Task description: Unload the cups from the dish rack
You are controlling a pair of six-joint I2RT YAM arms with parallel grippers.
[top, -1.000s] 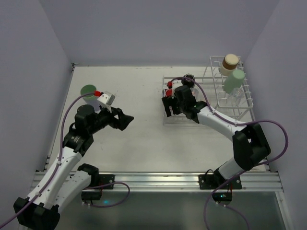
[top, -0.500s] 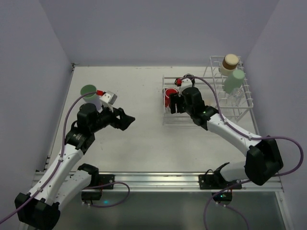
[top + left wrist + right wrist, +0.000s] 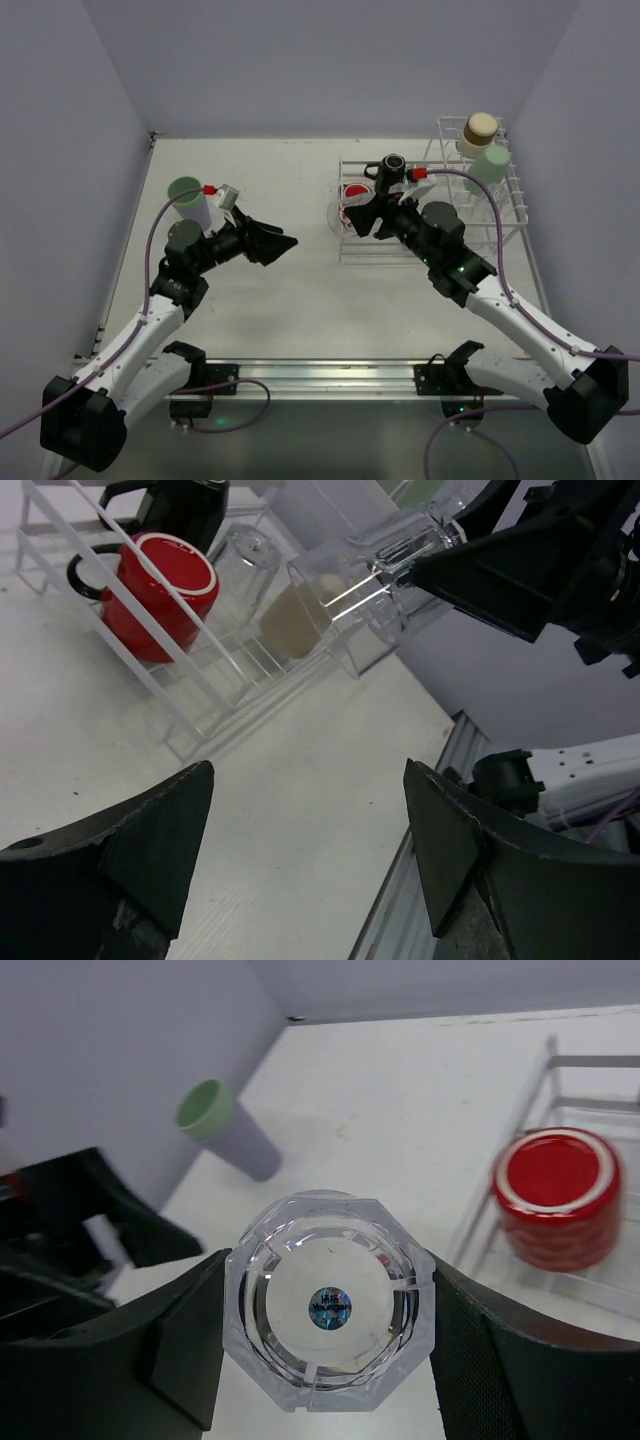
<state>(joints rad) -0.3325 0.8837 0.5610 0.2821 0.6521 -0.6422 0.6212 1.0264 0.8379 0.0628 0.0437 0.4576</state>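
Note:
My right gripper (image 3: 358, 216) is shut on a clear faceted glass (image 3: 330, 1310), held on its side above the left end of the white wire dish rack (image 3: 350, 257). The held glass (image 3: 365, 575) also shows in the left wrist view. A red mug (image 3: 355, 192) and a black-handled mug (image 3: 393, 165) sit in the rack's low basket. A tan cup (image 3: 481, 127) and a pale green cup (image 3: 490, 165) rest on the upright part. My left gripper (image 3: 275, 243) hangs open and empty, pointing at the glass. A lavender tumbler (image 3: 187, 200) with a green inside stands behind it.
Grey walls close in the table on three sides. An aluminium rail (image 3: 330, 375) with both arm bases runs along the near edge. The table (image 3: 290, 290) lies bare between the two grippers. Cables trail from both wrists.
My right gripper closed on the clear glass and lifted it out of the rack. My left gripper reached and turned toward it.

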